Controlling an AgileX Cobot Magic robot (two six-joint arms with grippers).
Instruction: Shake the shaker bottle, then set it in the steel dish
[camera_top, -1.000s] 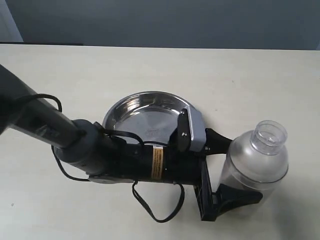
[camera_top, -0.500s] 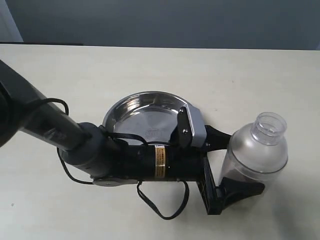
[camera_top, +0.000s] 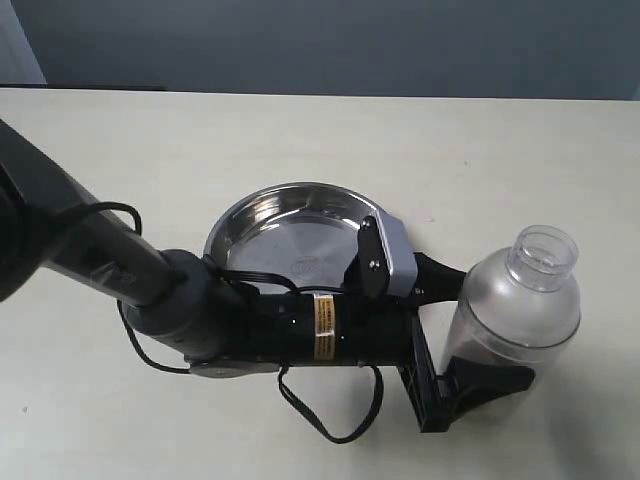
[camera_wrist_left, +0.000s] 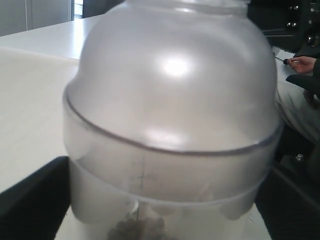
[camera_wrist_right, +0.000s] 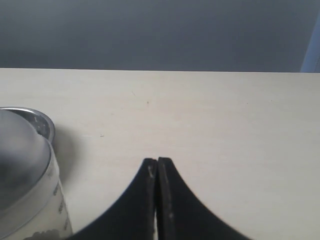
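Shaker bottle (camera_top: 515, 310) step: gripped, shake judged pending.
Worktop (camera_top: 150, 150): pale.
Steel dish (camera_top: 270, 225): empty.
Bottle: upright, just beside dish, outside it.
Left end effector (camera_top: 490, 330): clamped round bottle's base.
Right end effector (camera_wrist_right: 157, 161): closed, empty.
Next: shake, then lowering into dish required.

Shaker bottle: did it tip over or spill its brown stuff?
No, nothing looks wrong. The shaker bottle is upright, held by the left gripper, with its cap on and the granules inside. None show on the table.
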